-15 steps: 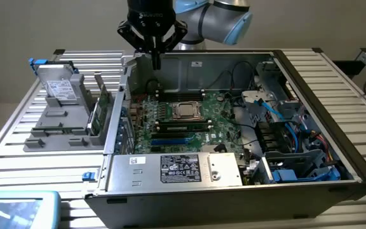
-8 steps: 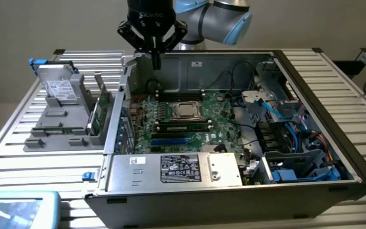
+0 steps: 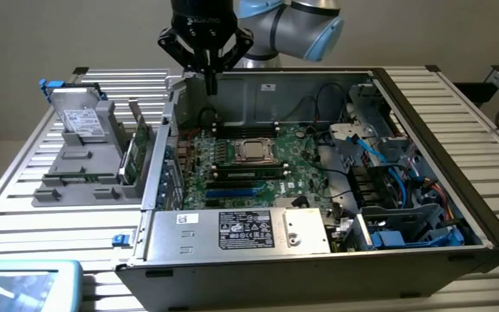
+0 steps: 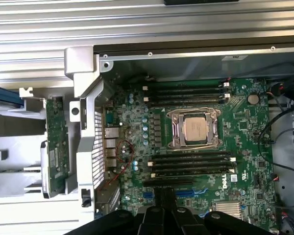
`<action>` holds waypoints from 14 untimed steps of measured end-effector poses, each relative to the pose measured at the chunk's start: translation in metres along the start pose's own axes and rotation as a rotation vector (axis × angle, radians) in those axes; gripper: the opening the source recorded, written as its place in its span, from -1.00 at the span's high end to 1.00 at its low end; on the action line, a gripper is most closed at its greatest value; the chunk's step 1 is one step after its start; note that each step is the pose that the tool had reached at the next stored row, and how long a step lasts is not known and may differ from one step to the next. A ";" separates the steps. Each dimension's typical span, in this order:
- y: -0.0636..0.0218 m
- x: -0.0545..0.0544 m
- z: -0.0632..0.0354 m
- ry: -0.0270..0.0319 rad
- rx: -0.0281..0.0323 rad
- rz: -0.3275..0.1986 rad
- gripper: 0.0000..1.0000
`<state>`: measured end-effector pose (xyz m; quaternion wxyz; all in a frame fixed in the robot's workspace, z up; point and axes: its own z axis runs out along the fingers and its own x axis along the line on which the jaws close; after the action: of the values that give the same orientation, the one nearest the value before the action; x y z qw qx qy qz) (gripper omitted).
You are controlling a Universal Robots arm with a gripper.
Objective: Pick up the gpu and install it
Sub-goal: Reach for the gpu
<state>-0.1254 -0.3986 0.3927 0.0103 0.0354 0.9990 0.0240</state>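
**Closed gripper above the open computer case; gpu standing in its holder**

Exterior view. The gripper (image 3: 211,83) hangs above the far wall of the open computer case (image 3: 301,279), near the corner toward the exterior view's left. Its two fingers are pressed together into one narrow tip, with nothing between them. The gpu (image 3: 135,155) stands on edge in a grey holder (image 3: 76,179) outside the case, just beside the case wall on the exterior view's left, with its green board showing. It is well apart from the gripper. A silver hard drive (image 3: 82,121) with a white label leans in the same holder, farther to the exterior view's left. Inside the case lie the green motherboard (image 3: 232,179), with the processor socket (image 3: 254,149) near its middle, and a grey power supply (image 3: 241,231) along the near wall. Case and holder rest on a slatted metal table (image 3: 24,214).

Wrist view. The camera looks down onto the motherboard (image 4: 245,142). The gripper (image 4: 165,196) appears as dark fingers closed on each other, empty, above the blue expansion slots (image 4: 188,192). The processor socket (image 4: 196,128) sits between two banks of memory slots (image 4: 186,90). The gpu (image 4: 54,142) appears edge-on as a narrow green strip in the holder (image 4: 10,147). The case's perforated wall (image 4: 95,142) stands between it and the motherboard.
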 end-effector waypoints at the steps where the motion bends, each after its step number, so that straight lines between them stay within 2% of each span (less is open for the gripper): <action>1: -0.0001 0.002 0.0000 -0.0001 0.0000 0.000 0.76; 5: -0.0003 0.012 -0.0002 -0.0001 -0.0001 0.000 0.76; 14: -0.0014 0.051 -0.0006 -0.0001 -0.0001 0.000 0.76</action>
<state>-0.1759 -0.3965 0.3922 0.0104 0.0353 0.9990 0.0240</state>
